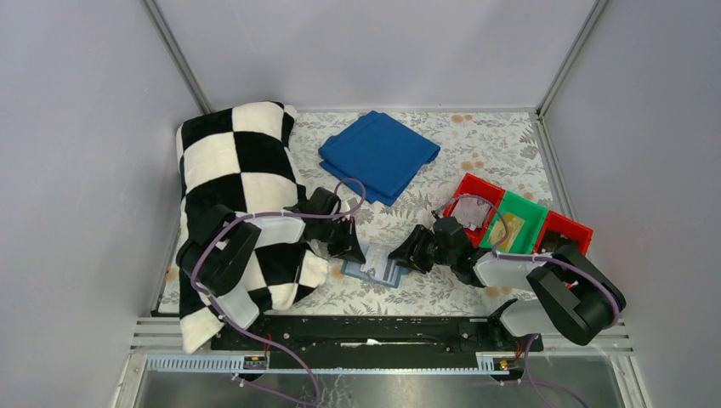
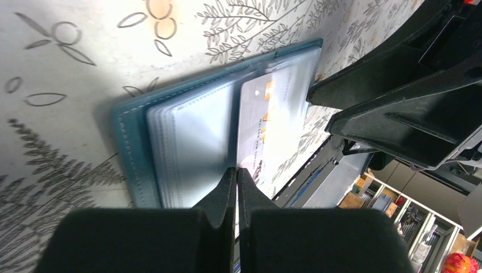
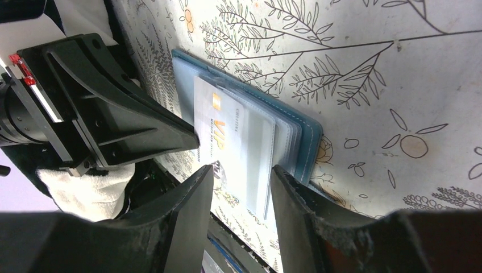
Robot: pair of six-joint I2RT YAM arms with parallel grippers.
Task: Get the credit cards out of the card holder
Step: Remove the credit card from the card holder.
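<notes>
One pale card (image 2: 261,131) (image 3: 219,131) with orange print lies on the clear sleeves of the open teal card holder (image 1: 374,270) (image 2: 133,136) (image 3: 310,142). The holder rests flat on the leaf-patterned table (image 1: 476,153) between both grippers. The left gripper (image 1: 350,248) (image 2: 237,173) has its fingers pressed together, tips at the card's edge; I cannot tell whether they pinch it. The right gripper (image 1: 398,255) (image 3: 239,176) has its fingers apart, framing the sleeves' end.
</notes>
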